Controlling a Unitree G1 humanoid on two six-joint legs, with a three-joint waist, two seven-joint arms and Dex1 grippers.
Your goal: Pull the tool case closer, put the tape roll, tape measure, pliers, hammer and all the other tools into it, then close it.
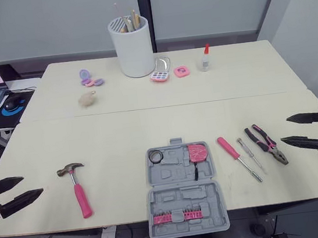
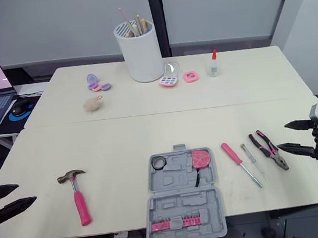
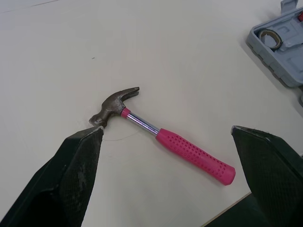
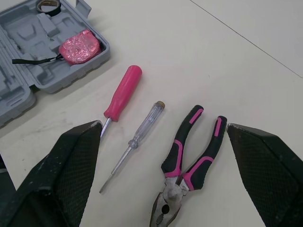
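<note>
The grey tool case (image 1: 183,189) lies open at the near edge of the tabletop (image 1: 119,130), and its near half, with a row of pink bits (image 1: 177,216), looks to hang out past that edge. The tape roll (image 1: 156,156) and the pink tape measure (image 1: 197,153) sit in the far half, the measure's black strap trailing across the moulded tray.

The hammer (image 1: 77,188) lies flat well to the left of the case, pink handle towards the robot. On the right, near the case, lie a pink-handled screwdriver (image 1: 234,153), a clear-handled tester screwdriver (image 1: 249,153) and the pliers (image 1: 266,145), side by side and apart.

The left claw (image 1: 32,185) hovers off the left end, fingers spread wide with nothing between them, pointed at the hammer. The right claw (image 1: 285,129) hangs just beyond the pliers, equally wide and empty.

What worries me is the overhang: any downward press on the near half, or a careless tug, could tip the whole case off the tabletop. I'd expect the hammer to swing head-down if pinched far out on the handle. The thin tester lies flat and may roll or skid away from closing fingers. The pliers' handles are splayed, so a grip on one may let the other flop. And that loose strap, or any tool not seated in its recess, would probably stop the case shutting
</note>
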